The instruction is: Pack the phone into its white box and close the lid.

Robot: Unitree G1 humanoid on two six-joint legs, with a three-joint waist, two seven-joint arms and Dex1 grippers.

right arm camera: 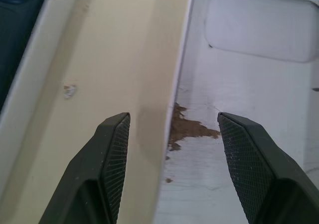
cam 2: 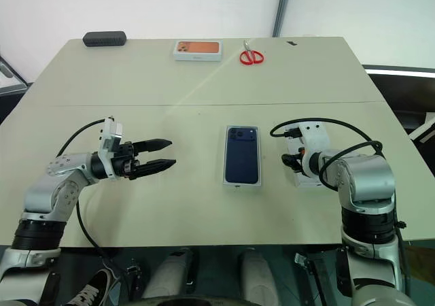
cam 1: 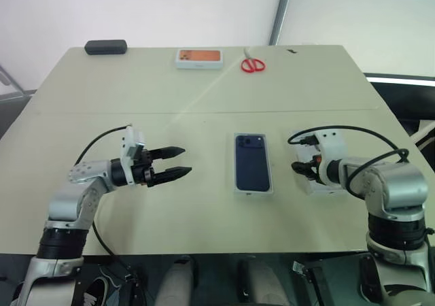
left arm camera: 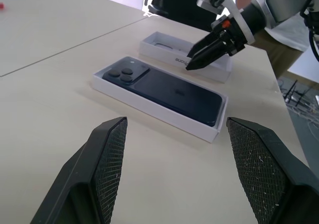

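phone (cam 1: pixel 252 162) already sits in the white box (cam 1: pixel 253 191) on the desk (cam 1: pixel 204 102) — that part's done. lid (left arm camera: pixel 164 47) lies just beside it, its near wall between the spread right fingers (right arm camera: pixel 112 149), not grasped yet. left fingers (left arm camera: pixel 110 154) released, empty — closing still left.

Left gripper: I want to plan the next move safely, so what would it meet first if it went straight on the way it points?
Probably the white box with the phone in it, though the open left gripper may hover high enough to pass over it.
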